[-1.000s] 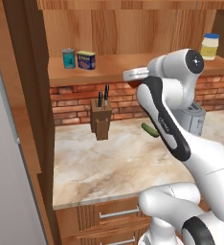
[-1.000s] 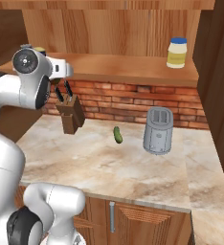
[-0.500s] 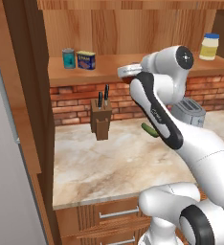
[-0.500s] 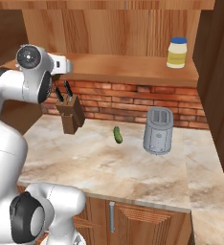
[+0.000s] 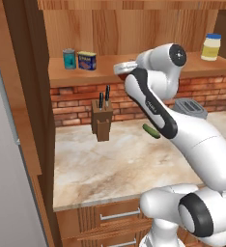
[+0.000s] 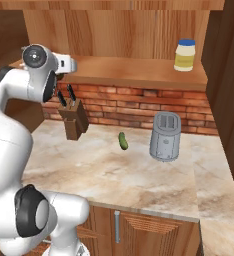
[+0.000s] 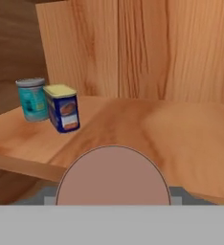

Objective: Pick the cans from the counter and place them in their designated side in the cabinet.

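Wooden cabinet (image 7: 171, 57) with plank shelf (image 7: 190, 139), above the beige tabletop (image 5: 115, 169). Over the last second the arm has moved forward and slightly up, toward the shelf. The hand (image 5: 126, 68) grips the red-brown can (image 7: 113, 174) at the shelf edge; the blue can (image 7: 62, 107) already stands beside the teal can. Placement appears imminent.

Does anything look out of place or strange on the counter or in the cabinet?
One thing: a small green pickle lies loose on the bare counter between the knife block and the toaster. The shelf items stand upright; nothing looks spilled or damaged.
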